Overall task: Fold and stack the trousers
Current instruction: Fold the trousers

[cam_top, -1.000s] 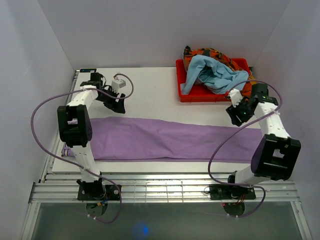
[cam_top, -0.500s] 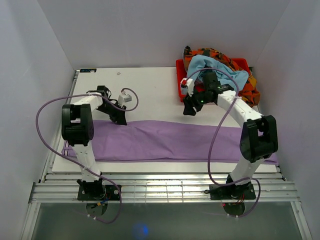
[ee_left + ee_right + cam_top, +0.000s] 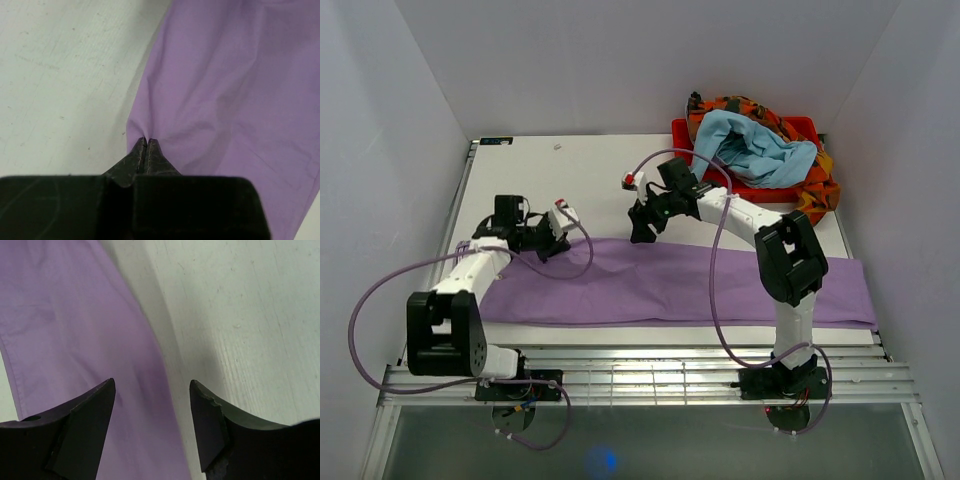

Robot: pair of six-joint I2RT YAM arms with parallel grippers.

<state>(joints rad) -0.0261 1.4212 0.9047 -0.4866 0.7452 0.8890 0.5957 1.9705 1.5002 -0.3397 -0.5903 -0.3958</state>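
Upper right, red bin [image 3: 680, 160] holds blue and orange clothes [image 3: 752, 150]; left gripper [image 3: 145, 145] pinches the trousers [image 3: 670, 285], right gripper [image 3: 151, 386] gapes empty

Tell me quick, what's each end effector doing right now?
Left end effector: closed, pinching the trousers at their edge.
Right end effector: open, holding nothing.

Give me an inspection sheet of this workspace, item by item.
Surface: white table, faint scuffs.
Job's things: trousers spread flat in a long strip across the near half, not yet folded.
Clutter: red bin at far right, heaped with blue cloth and orange patterned cloth.
Pincers: left pincer shut on the trousers' far edge; right pincer open over that edge, holding nothing.
Cables: purple cables loop from both arms, one crossing over the trousers.
Surroundings: plain white walls; slatted rail at the near edge.
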